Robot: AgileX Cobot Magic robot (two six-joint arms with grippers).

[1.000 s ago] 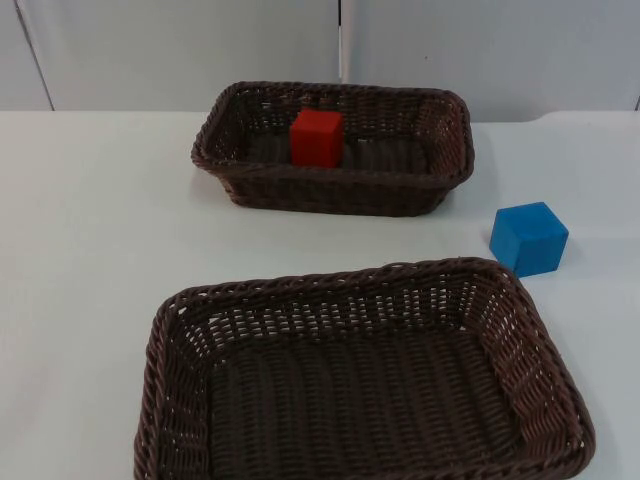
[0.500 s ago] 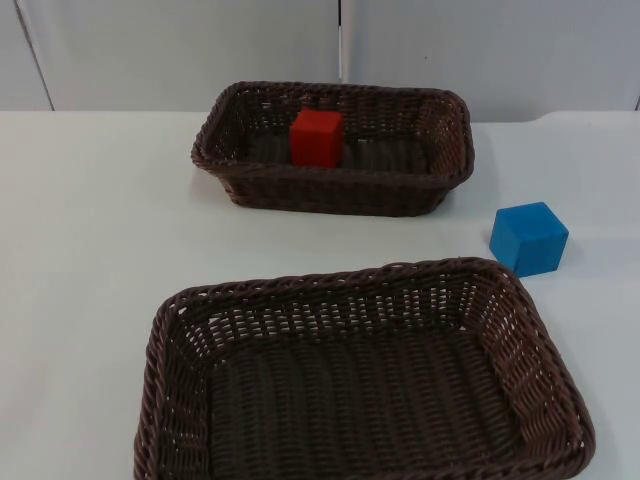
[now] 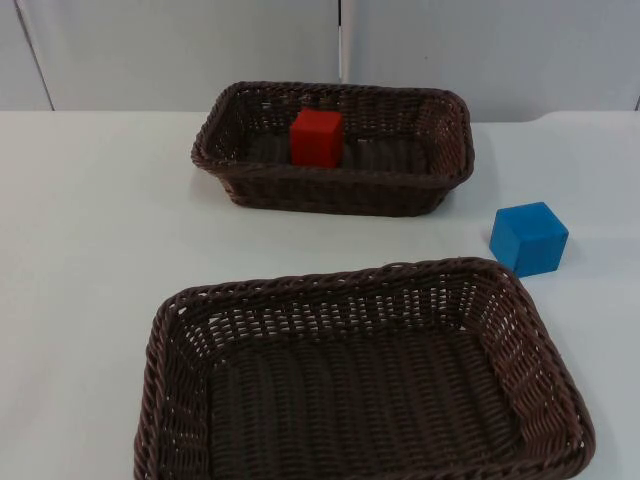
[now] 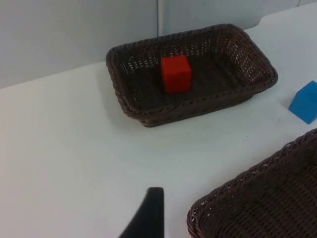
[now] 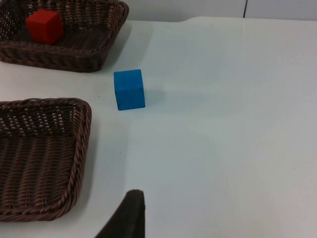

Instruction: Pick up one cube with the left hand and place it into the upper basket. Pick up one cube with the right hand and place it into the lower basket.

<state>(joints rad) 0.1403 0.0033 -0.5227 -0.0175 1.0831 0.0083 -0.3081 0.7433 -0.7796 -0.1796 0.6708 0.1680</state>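
Note:
A red cube (image 3: 316, 137) sits inside the upper wicker basket (image 3: 330, 192) at the back of the table. The blue cube (image 3: 529, 238) rests on the white table, just right of the lower basket's (image 3: 372, 276) far right corner and apart from it. The lower basket has nothing in it. My left gripper (image 4: 148, 218) hangs over bare table left of the lower basket, well short of the red cube (image 4: 176, 73). My right gripper (image 5: 126, 215) hovers over the table right of the lower basket, a good way back from the blue cube (image 5: 129, 89). Both arms wait.
The grey partition wall (image 3: 180, 50) closes the table's far side, right behind the upper basket. White table top (image 3: 90, 230) stretches to the left of both baskets and to the right past the blue cube.

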